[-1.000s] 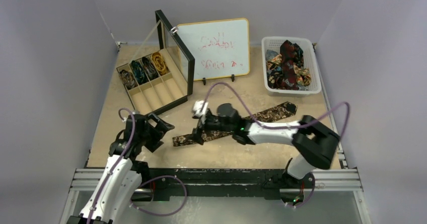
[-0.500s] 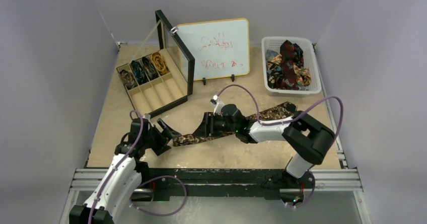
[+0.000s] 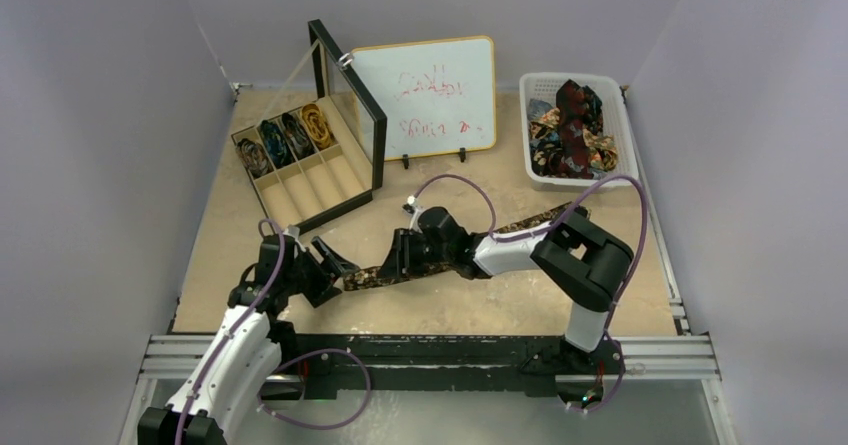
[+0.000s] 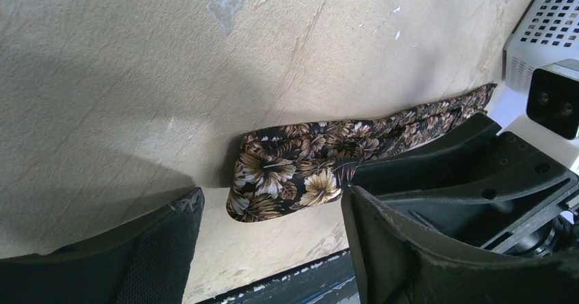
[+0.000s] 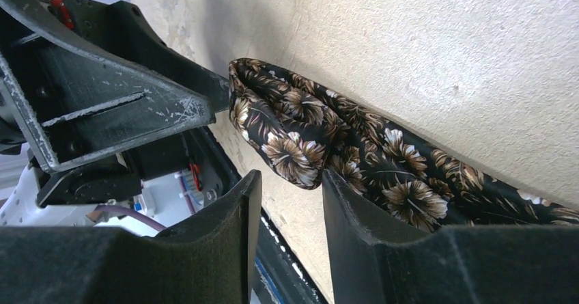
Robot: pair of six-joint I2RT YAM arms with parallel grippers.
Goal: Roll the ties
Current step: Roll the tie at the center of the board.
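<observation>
right pincer (image 3: 397, 256) has come down to the floral tie (image 3: 366, 277).

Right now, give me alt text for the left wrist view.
The end of a brown floral tie lies on the tan table between the fingers of the open left pincer. Part of the right arm crowds the view's right side.

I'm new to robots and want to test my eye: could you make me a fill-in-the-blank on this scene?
The box holds ___ rolled ties.
The basket is full of loose ___.
The left hand is ___, at the end of the flowered tie.
Missing words: four; ties; open.
</observation>
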